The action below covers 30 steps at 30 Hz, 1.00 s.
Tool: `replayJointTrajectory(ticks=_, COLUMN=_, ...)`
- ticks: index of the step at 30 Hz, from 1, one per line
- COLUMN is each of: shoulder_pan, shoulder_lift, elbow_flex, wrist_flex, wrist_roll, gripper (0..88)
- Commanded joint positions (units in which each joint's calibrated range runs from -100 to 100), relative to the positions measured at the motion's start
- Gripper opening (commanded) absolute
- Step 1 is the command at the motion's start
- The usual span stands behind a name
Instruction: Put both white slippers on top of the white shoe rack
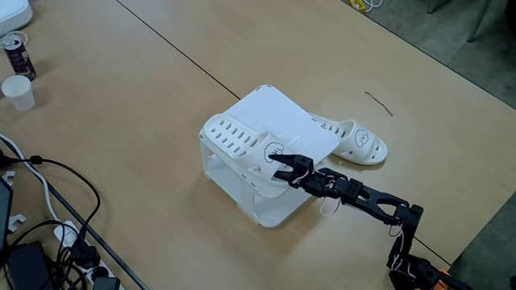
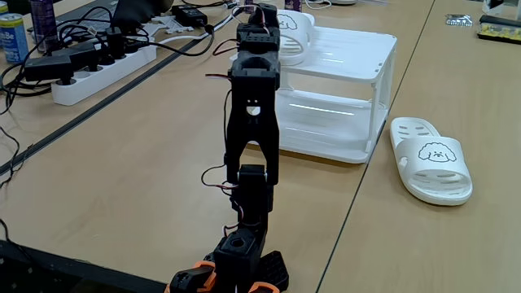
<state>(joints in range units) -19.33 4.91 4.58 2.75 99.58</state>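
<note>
White plastic everywhere here: the white shoe rack (image 1: 278,129) sits mid-table, w/ one slipper (image 1: 242,138) already lying on its flat top along the left edge as a fixed view shows it, toe pointing down-right, cartoon face at the near end. We have the gripper (image 1: 276,165) right at that face end of the slipper; the black fingers (image 1: 284,160) look parted a bit over or around the slipper's edge, but we can't tell if they grip it or have let go, since the other fixed view has the arm (image 2: 252,122) blocking the contact point. The second slipper (image 2: 431,159) lies on the wooden table (image 1: 121,113) just beside the rack, on the side away from the cables, sole down, face up, untouched. We judge the task about half done, approx. Risks from here: if the fingers pull back while snagged on the strap, the first slipper could get dragged off the rack's near edge, as it sits close to that edge. Rack looks light, so a bump from the arm could shove it toward the second slipper. The next pick means reaching around or over the rack, and the top has limited room left, so slipper no. 2 could land half off or knock the first one.
</note>
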Motion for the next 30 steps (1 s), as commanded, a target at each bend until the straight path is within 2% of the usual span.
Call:
replayJointTrajectory(ticks=1, shoulder_pan=-0.49, shoulder_lift=-1.92, elbow_flex=-3.73, wrist_flex=-0.59, wrist_roll=0.42, gripper=21.3)
replayJointTrajectory(ticks=15, shoulder_pan=-0.82, shoulder_lift=-3.01, elbow_flex=-1.65, wrist_flex=-0.85, wrist_roll=0.42, gripper=21.3)
replayJointTrajectory(ticks=30, shoulder_pan=0.33, shoulder_lift=-23.29, elbow_flex=18.65, wrist_flex=-0.76, wrist_roll=0.42, gripper=21.3)
